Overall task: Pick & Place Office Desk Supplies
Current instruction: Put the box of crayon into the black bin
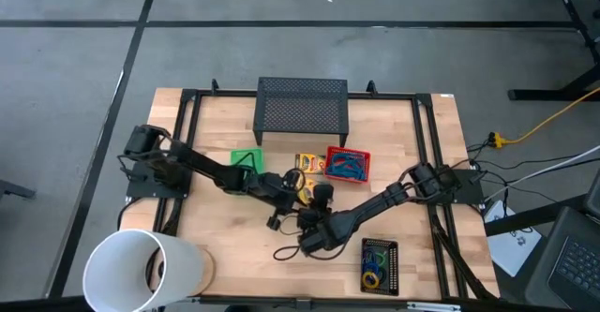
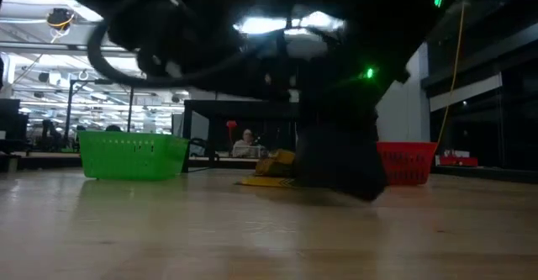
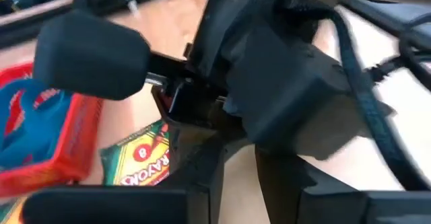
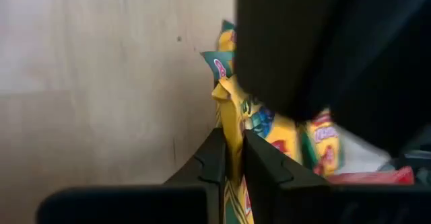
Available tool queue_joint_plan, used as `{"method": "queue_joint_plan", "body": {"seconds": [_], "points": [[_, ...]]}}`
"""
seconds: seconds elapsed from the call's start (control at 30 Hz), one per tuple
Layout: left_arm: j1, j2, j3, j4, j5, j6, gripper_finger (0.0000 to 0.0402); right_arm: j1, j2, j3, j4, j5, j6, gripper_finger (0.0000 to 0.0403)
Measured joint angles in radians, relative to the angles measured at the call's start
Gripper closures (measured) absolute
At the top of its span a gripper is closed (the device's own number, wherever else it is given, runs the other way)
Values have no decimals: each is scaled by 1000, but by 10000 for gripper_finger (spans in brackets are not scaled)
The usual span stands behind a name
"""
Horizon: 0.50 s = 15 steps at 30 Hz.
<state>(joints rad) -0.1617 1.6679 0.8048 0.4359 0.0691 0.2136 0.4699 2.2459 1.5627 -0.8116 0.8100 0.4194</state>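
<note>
My right gripper [image 4: 229,146] is shut on a yellow crayon box [image 4: 230,109] at mid-table, just in front of the red mesh tray [image 1: 348,165]. More crayon boxes [image 1: 309,162] lie beside that tray, which holds a blue cord bundle [image 3: 20,113]. My left gripper [image 3: 239,183] hovers close by from the left [image 1: 292,185]. Its fingers stand a little apart with bare table between them, and the right arm fills its view. Another crayon box [image 3: 141,160] lies flat on the table below it. My right gripper pinches the thin crayon box between its two fingers, on the box's broad faces near one end [image 4: 232,158]. The box stands on edge and runs on ahead of the fingertips, its green flap [image 4: 217,64] at the far end. Whether it is clear of the table cannot be told.
A green mesh tray [image 1: 247,159] sits left of centre and a black mesh stand [image 1: 302,111] at the far edge. A black tray [image 1: 380,265] with rubber-band rings is at the near right. A big white cylinder [image 1: 141,270] is at the near left corner.
</note>
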Motion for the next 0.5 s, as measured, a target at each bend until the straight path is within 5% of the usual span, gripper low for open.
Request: {"method": "queue_joint_plan", "body": {"seconds": [0.5], "points": [[-151, -279, 1, -279, -372, 87, 331, 56, -3, 232, -172, 51, 18, 364]]}}
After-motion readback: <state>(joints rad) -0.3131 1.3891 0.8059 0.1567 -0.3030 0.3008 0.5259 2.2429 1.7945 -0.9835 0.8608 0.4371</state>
